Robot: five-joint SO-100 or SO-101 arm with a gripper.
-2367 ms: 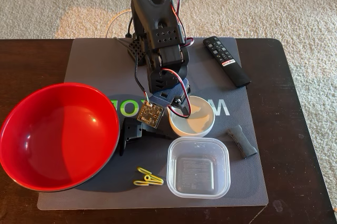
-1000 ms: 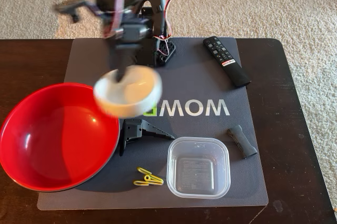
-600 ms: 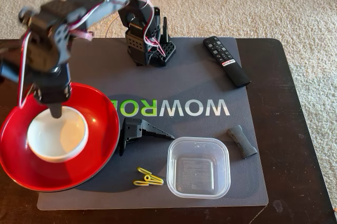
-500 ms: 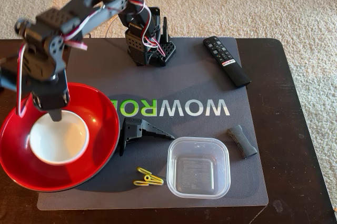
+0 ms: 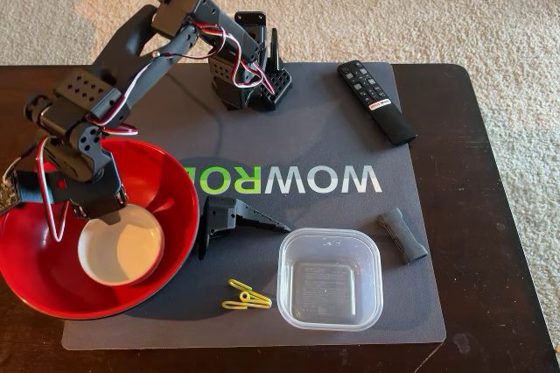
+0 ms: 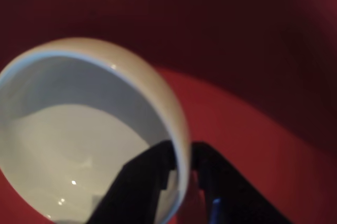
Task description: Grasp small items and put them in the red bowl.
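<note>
Wrist view gave the closest look: the tool (image 6: 181,163) straddled the rim of the white bowl (image 6: 79,140), one finger inside and one outside, closed down to the thickness of the wall, so it had the bowl pinched by its edge. That rim grip is probably why the bowl sat tilted against the red surface beneath it. The bowl lay within the red bowl (image 6: 253,77), low over its floor; whether it rested there I could not tell.

In the fixed view, going from the near edge back: one yellow clip (image 5: 245,296) lay on the grey mat (image 5: 350,137), just beside one clear tub (image 5: 329,278). Behind these sat one angular black piece (image 5: 229,217) and, well to the right, one ridged bar (image 5: 402,235). The red bowl (image 5: 166,185) stood at the left, overhanging the mat, the white bowl (image 5: 121,250) inside it under the tool (image 5: 105,212). One remote (image 5: 376,102) lay farthest back on the grey mat. Five items were judged left to move.
</note>
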